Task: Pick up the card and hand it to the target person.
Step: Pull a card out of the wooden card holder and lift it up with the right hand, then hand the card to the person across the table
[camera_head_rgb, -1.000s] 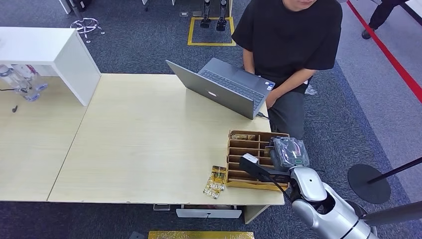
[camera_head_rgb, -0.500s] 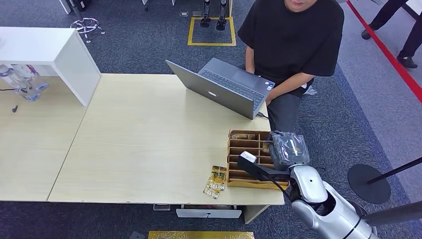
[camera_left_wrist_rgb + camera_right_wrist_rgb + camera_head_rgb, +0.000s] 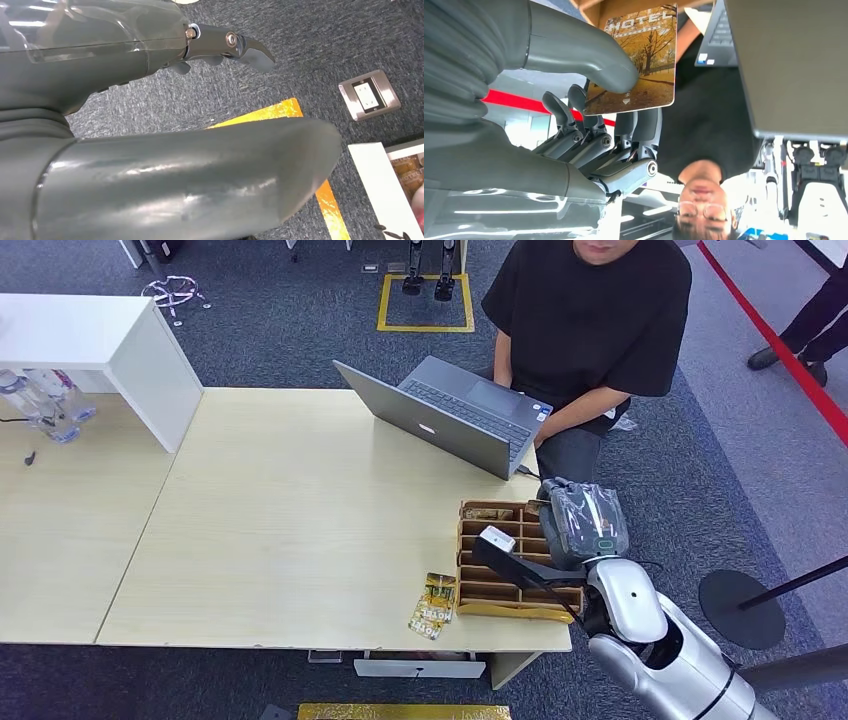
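Observation:
In the right wrist view my right hand pinches a card between thumb and fingers; the card reads HOTEL over a picture of autumn trees. Seen from the head, my right hand hovers over the far right corner of the wooden card holder. The person in a black shirt sits just beyond it, behind an open laptop. Two more cards lie on the table left of the holder. My left hand hangs over the carpet, holding nothing, fingers apart from the thumb.
The pale wooden table reaches left to a white cabinet with plastic bottles beside it. A black round stand base sits on the floor to my right. Another person's legs stand by the red floor line.
My right hand has lifted away from the card holder and moved a little farther toward the person, carrying the card. The seated person has barely moved.

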